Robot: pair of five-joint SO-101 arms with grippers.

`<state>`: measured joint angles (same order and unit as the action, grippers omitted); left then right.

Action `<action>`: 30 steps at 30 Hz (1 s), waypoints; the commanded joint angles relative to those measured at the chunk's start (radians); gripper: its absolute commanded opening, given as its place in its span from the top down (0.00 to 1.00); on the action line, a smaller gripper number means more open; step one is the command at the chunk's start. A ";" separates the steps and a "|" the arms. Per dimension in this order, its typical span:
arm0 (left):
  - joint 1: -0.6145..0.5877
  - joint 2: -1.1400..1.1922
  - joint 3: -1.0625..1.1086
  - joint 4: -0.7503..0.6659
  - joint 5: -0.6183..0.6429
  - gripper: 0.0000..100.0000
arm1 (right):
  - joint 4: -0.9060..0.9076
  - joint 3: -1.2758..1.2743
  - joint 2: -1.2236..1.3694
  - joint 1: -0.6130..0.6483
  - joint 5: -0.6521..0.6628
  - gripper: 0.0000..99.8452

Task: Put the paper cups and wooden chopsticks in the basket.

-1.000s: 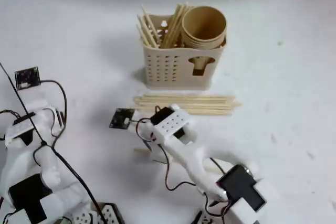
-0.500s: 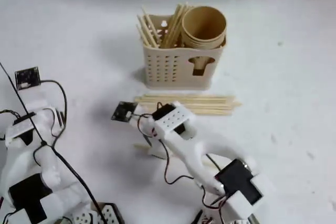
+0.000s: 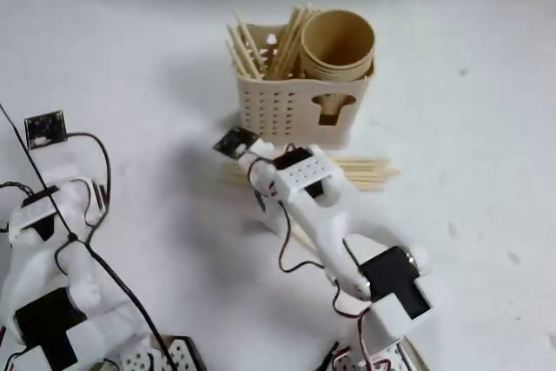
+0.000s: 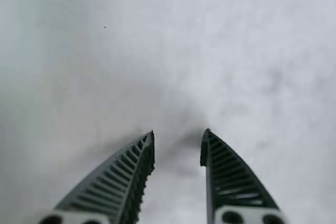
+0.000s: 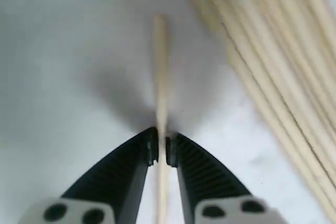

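A cream perforated basket [image 3: 294, 110] stands at the back middle of the table, with stacked paper cups [image 3: 337, 43] and several wooden chopsticks [image 3: 265, 48] upright in it. A pile of loose chopsticks [image 3: 369, 173] [image 5: 273, 61] lies just in front of the basket. My right arm [image 3: 304, 182] hangs over the left end of that pile. In the right wrist view my right gripper [image 5: 161, 144] is shut on a single chopstick [image 5: 160, 61], beside the pile. My left gripper [image 4: 177, 148] is open over bare table, with nothing between its fingers.
The left arm [image 3: 43, 241] rests at the table's front left with its cables. The white table [image 3: 469, 128] has free room to the right and left of the basket. A dark edge runs along the back of the table.
The right arm has swung from the front middle toward the basket, now over the left end of the loose pile. The left arm has not moved.
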<state>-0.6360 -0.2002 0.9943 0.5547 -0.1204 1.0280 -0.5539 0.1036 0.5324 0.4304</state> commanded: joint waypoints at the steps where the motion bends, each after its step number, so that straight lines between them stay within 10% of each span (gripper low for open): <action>1: -0.012 -0.007 -0.002 -0.009 0.011 0.84 | -0.021 0.031 -0.002 -0.031 -0.029 0.87; 14: -0.012 -0.007 -0.002 -0.009 0.011 0.84 | 0.030 0.031 -0.061 -0.022 -0.020 0.98; 30: -0.012 -0.007 -0.002 -0.009 0.006 0.84 | 0.245 0.187 -0.769 -0.031 -0.135 0.98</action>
<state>-0.6360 -0.2002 0.9943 0.5547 -0.1204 1.2459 -0.4833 -0.6099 0.5171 0.3291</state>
